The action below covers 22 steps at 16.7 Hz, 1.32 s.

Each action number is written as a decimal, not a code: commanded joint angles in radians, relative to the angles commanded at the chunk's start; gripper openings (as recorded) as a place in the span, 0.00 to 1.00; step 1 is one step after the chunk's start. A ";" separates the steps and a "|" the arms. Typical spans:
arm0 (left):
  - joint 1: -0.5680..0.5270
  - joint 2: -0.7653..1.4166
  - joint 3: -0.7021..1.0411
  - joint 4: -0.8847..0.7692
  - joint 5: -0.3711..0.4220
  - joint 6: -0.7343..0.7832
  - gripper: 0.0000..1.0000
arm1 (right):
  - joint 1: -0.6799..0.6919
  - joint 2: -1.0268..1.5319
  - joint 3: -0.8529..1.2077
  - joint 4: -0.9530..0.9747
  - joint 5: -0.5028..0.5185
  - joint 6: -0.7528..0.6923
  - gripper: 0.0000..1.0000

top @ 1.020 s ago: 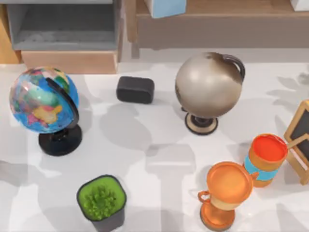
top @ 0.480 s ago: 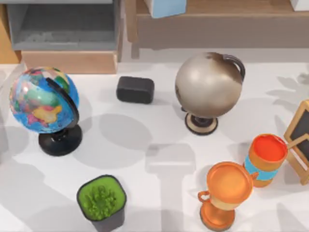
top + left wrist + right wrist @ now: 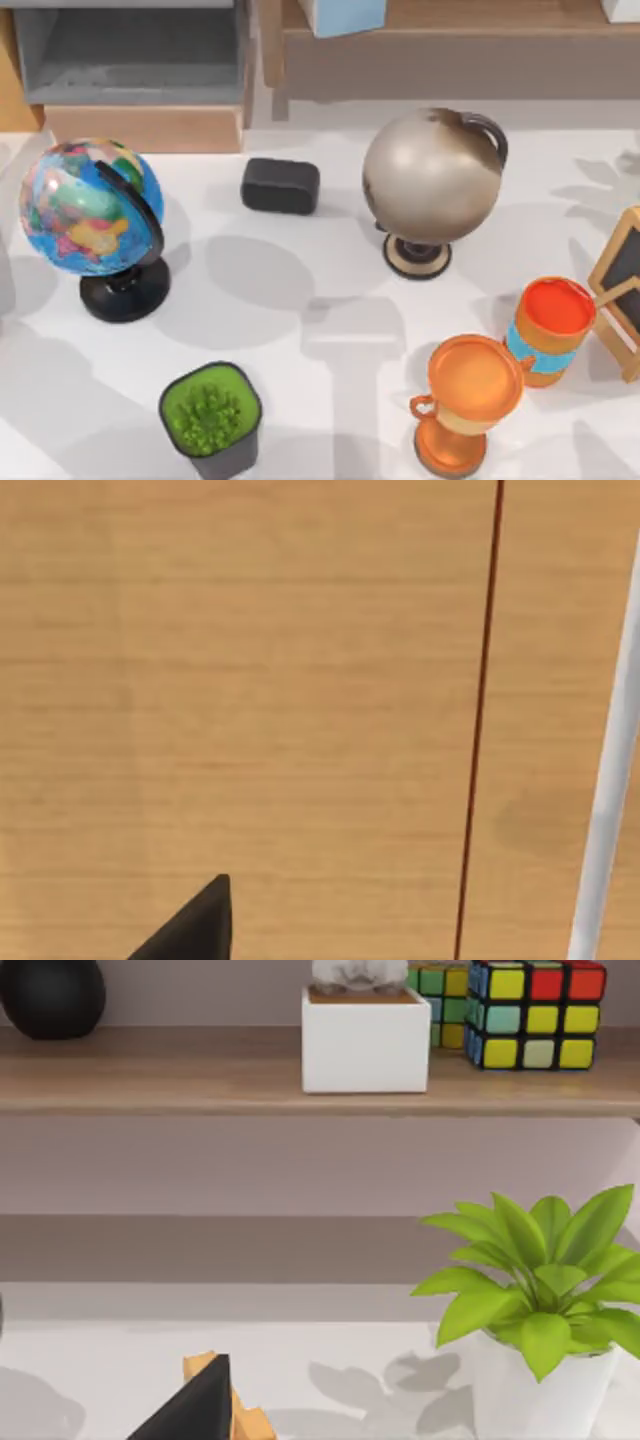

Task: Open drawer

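Where the table (image 3: 330,255) lies nearest: white and smooth, crossed by soft grey shadows.
Plant pot (image 3: 210,418): square, dark, rounded corners, filled with tufted green; near left.
Trophy (image 3: 468,400): glossy orange, wide bowl, small handle and round foot; near right.
Cup (image 3: 552,328): orange cylinder with a pale blue band, just beside the trophy on its right.
Easel board (image 3: 622,285): dark panel in a light-wood frame, at the right edge.
Colour globe (image 3: 88,210): shiny blue sphere with mapped patches, black arc and round black base; left side.
Grey globe (image 3: 432,178): matt grey-brown sphere, dark arc, ringed tan foot; right of centre.
Black block (image 3: 280,186): matt, rounded rectangle, lying between the two globes and farther back.
Open box (image 3: 140,128): wide, grey-lined, with a broad light-wood front board; far left.
Drawer (image 3: 120,3): narrow pale grey sliver at the far edge, just beyond the open box; too little shows to tell how far out it stands.
Shelf (image 3: 450,50): brown wood, far right, carrying a pale blue box (image 3: 342,15).
Left gripper (image 3: 190,928): dark wedge close against a smooth light-wood face (image 3: 250,680) with a thin dark seam; grip state cannot be told.
Right gripper (image 3: 190,1408): dark wedge over the table, facing a leafy plant (image 3: 530,1290) in a white pot and a wooden ledge (image 3: 200,1070) bearing a colourful puzzle cube (image 3: 520,1010); grip state cannot be told.
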 joint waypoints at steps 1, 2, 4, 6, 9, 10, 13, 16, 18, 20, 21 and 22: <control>-0.004 0.010 0.020 -0.010 -0.004 0.000 1.00 | 0.000 0.000 0.000 0.000 0.000 0.000 1.00; -0.008 0.020 0.041 -0.021 -0.008 0.000 1.00 | 0.000 0.000 0.000 0.000 0.000 0.000 1.00; -0.014 0.037 0.077 -0.039 -0.014 -0.001 1.00 | 0.000 0.000 0.000 0.000 0.000 0.000 1.00; -0.016 0.042 0.087 -0.045 -0.016 -0.001 1.00 | 0.000 0.000 0.000 0.000 0.000 0.000 1.00; -0.016 0.042 0.087 -0.045 -0.016 -0.001 0.92 | 0.000 0.000 0.000 0.000 0.000 0.000 1.00; -0.016 0.042 0.087 -0.045 -0.016 -0.001 0.85 | 0.000 0.000 0.000 0.000 0.000 0.000 1.00; -0.016 0.042 0.087 -0.045 -0.016 -0.001 0.62 | 0.000 0.000 0.000 0.000 0.000 0.000 1.00; -0.016 0.042 0.087 -0.045 -0.016 -0.001 0.40 | 0.000 0.000 0.000 0.000 0.000 0.000 1.00; -0.016 0.042 0.087 -0.045 -0.016 -0.001 0.25 | 0.000 0.000 0.000 0.000 0.000 0.000 1.00; -0.016 0.042 0.087 -0.045 -0.016 -0.001 0.10 | 0.000 0.000 0.000 0.000 0.000 0.000 1.00; -0.016 0.042 0.087 -0.045 -0.016 -0.001 0.02 | 0.000 0.000 0.000 0.000 0.000 0.000 1.00; -0.016 0.042 0.087 -0.045 -0.016 -0.001 0.00 | 0.000 0.000 0.000 0.000 0.000 0.000 1.00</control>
